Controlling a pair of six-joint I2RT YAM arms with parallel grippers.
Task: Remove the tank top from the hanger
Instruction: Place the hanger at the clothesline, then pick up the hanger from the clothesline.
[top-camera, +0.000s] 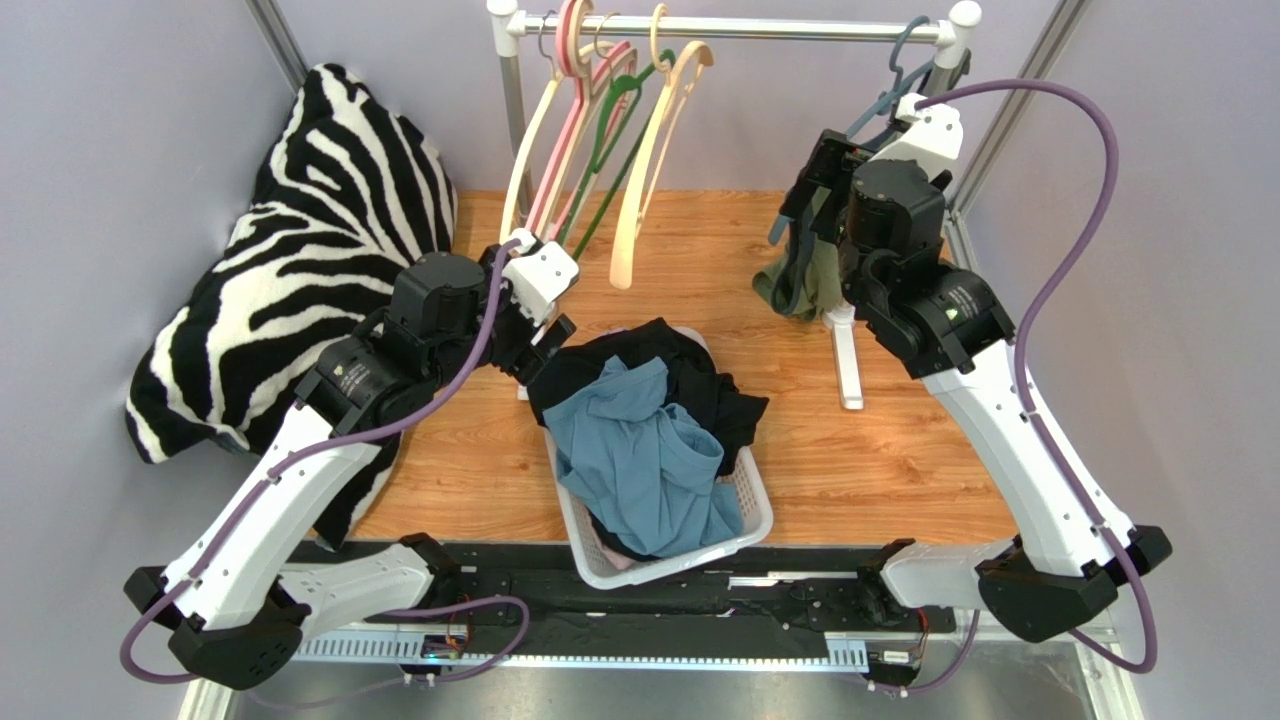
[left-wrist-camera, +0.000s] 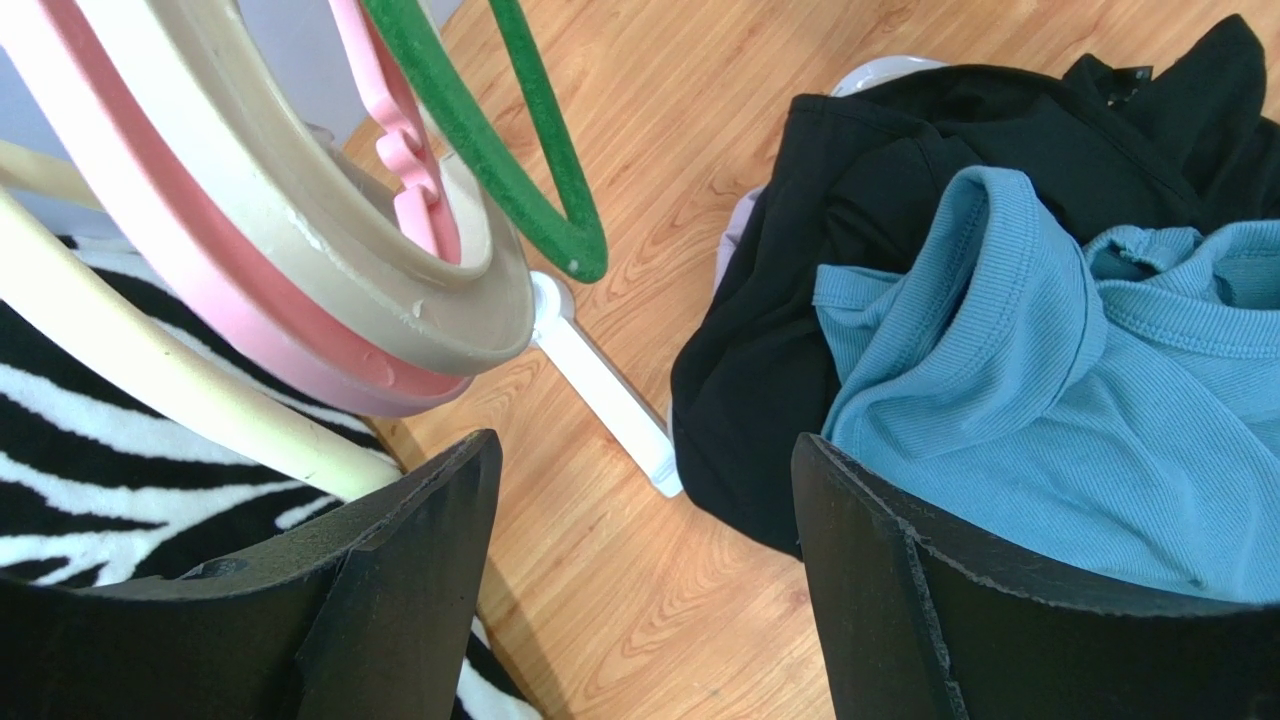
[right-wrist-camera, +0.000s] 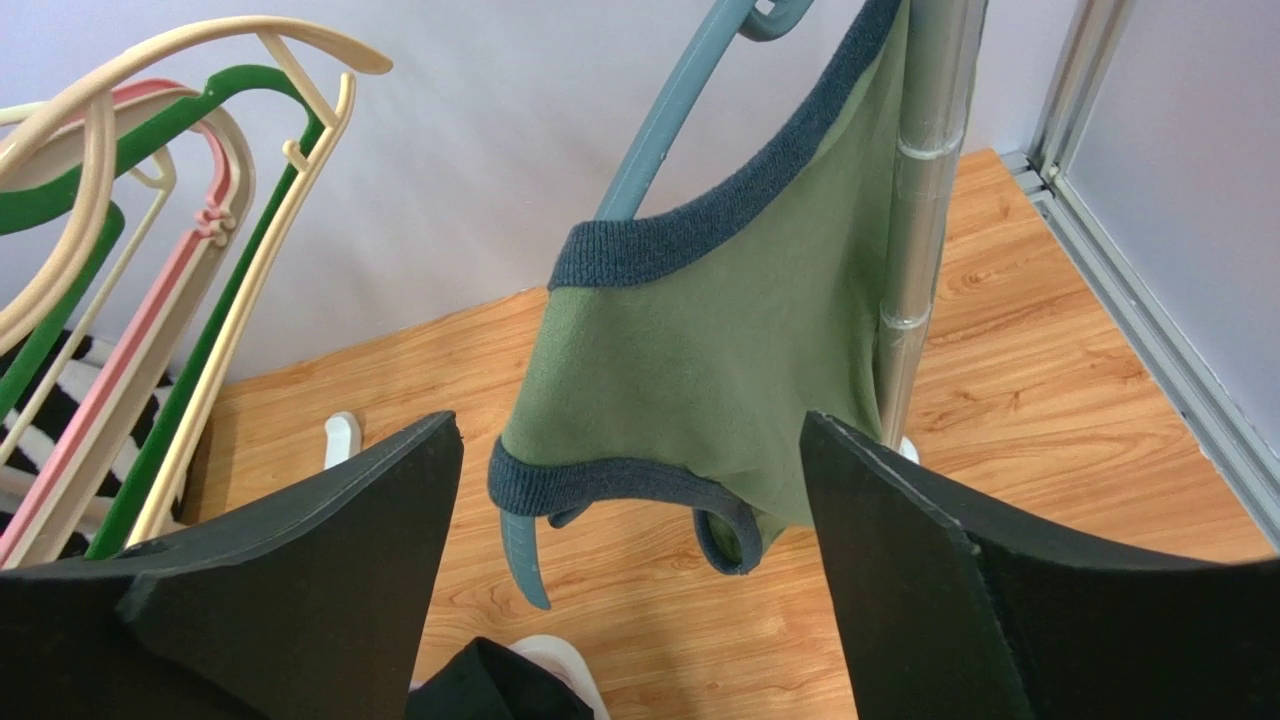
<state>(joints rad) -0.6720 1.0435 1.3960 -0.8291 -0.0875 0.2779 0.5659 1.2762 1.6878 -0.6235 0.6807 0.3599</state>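
An olive-green tank top (right-wrist-camera: 721, 345) with dark blue-grey trim hangs on a blue-grey hanger (right-wrist-camera: 661, 135) at the right end of the rail. The hanger's lower tip (right-wrist-camera: 526, 563) pokes out below the trimmed edge. My right gripper (right-wrist-camera: 631, 428) is open, its fingers on either side of the garment's lower part and apart from it. From above, the tank top (top-camera: 796, 278) hangs just left of the right gripper (top-camera: 809, 203). My left gripper (top-camera: 529, 348) is open and empty by the basket's left side, over bare wood (left-wrist-camera: 646, 450).
A white laundry basket (top-camera: 756, 510) holds a blue garment (top-camera: 646, 465) and a black one (top-camera: 676, 368). Several empty hangers (top-camera: 631, 135) hang on the rail (top-camera: 751, 27). A zebra-print cushion (top-camera: 301, 255) fills the left. The rack's white foot (top-camera: 849, 368) lies on the wood.
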